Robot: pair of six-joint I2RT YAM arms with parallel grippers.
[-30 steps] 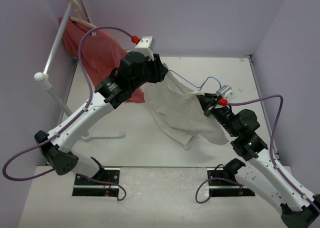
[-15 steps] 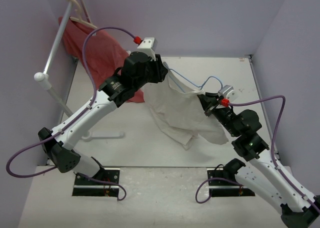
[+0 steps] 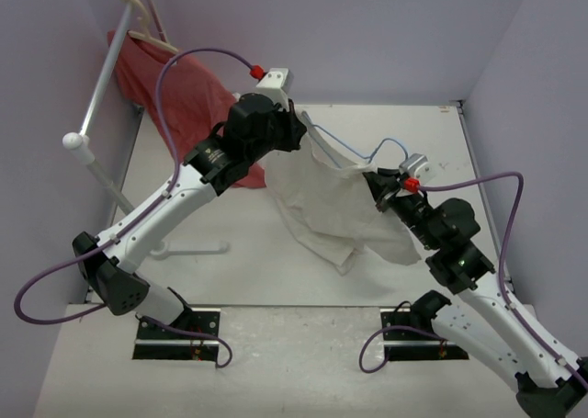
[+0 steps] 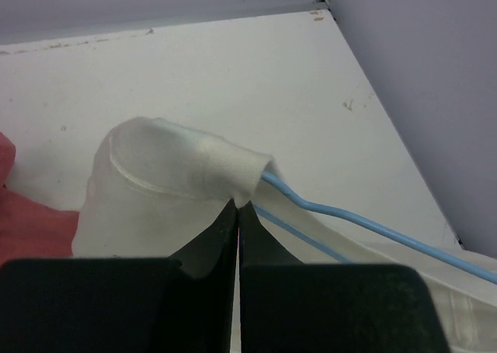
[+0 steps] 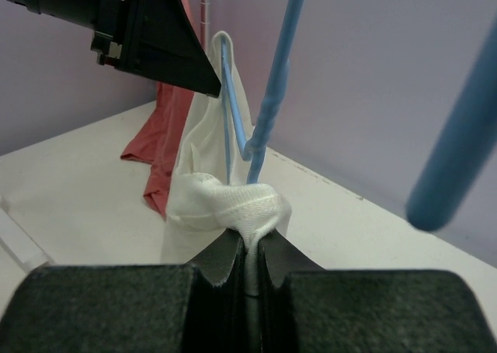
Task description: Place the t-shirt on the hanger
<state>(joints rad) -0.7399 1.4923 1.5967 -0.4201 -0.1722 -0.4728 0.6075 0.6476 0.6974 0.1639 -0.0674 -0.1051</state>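
The left claw (image 4: 237, 209) pinches the t-shirt (image 3: 331, 207) at its far-left shoulder, where the hanger (image 4: 373, 226) wire emerges. The right claw (image 5: 250, 248) clamps the right shoulder, and the cloth sags between them over the tabletop (image 3: 202, 220).

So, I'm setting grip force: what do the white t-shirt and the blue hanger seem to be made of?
The t-shirt: soft matte cloth, probably cotton knit; it wrinkles, drapes and bunches in folds. The hanger: thin stiff wire, likely metal under a smooth light-blue coating; it holds its bends while bearing the cloth.
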